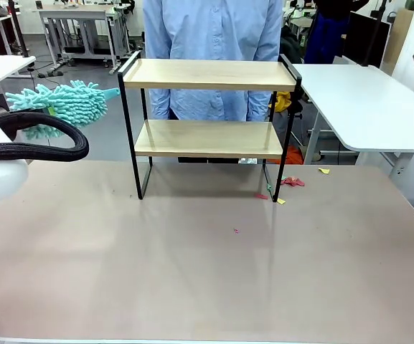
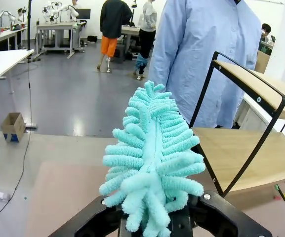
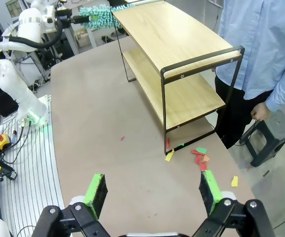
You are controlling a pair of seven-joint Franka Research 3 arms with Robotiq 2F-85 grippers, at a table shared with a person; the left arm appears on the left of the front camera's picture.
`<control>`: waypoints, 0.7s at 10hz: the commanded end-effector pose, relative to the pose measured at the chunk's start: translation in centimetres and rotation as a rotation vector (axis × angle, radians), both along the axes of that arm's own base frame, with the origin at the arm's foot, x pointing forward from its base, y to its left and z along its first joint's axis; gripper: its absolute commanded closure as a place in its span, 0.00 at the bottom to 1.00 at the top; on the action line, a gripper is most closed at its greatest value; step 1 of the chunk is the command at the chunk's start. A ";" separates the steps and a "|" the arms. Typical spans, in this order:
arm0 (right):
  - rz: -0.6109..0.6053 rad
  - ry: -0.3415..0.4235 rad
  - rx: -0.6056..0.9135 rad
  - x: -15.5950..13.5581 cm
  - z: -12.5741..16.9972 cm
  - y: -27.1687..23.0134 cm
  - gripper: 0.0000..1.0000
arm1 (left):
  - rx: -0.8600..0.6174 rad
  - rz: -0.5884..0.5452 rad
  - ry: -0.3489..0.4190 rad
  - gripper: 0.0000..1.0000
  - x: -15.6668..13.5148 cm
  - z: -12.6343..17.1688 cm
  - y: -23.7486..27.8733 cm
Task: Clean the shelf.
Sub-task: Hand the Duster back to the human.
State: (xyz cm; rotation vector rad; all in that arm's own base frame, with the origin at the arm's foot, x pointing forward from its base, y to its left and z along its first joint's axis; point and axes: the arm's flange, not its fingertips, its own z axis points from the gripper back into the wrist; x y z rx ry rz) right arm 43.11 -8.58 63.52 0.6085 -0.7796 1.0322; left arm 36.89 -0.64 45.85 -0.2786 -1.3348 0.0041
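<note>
The shelf [image 1: 208, 129] is sitting at the tabletop's far edge. The left gripper [image 2: 152, 224] is clamping a fluffy teal duster [image 1: 67, 104], which is hovering just beside the shelf's top left corner. The right gripper [image 3: 152, 190] is hanging wide apart over the tabletop. Colored paper scraps [image 1: 290, 182] are lying by the shelf's right leg, with a person [image 1: 212, 50] standing behind.

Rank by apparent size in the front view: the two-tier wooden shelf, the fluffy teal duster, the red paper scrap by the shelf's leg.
1. Two-tier wooden shelf
2. Fluffy teal duster
3. Red paper scrap
</note>
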 end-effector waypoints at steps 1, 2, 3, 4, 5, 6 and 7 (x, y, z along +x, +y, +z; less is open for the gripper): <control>0.006 0.000 -0.016 0.0 0.3 0.0 0.00 | 0.002 -0.001 -0.003 0.83 0.0 0.1 -0.1; 0.006 0.000 -0.016 0.0 0.3 0.0 0.00 | 0.002 -0.001 -0.003 0.83 0.0 0.1 -0.1; 0.006 0.000 -0.016 0.0 0.3 0.0 0.00 | 0.002 -0.001 -0.003 0.83 0.0 0.1 -0.1; 0.006 0.000 -0.016 0.0 0.3 0.0 0.00 | 0.002 -0.001 -0.003 0.83 0.0 0.1 -0.1; 0.006 0.000 -0.016 0.0 0.3 0.0 0.00 | 0.002 -0.001 -0.003 0.83 0.0 0.1 -0.1; 0.006 0.000 -0.016 0.0 0.3 0.0 0.00 | 0.002 -0.001 -0.003 0.83 0.0 0.1 -0.1; 0.006 0.000 -0.016 0.0 0.3 0.0 0.00 | 0.002 -0.001 -0.003 0.83 0.0 0.1 -0.1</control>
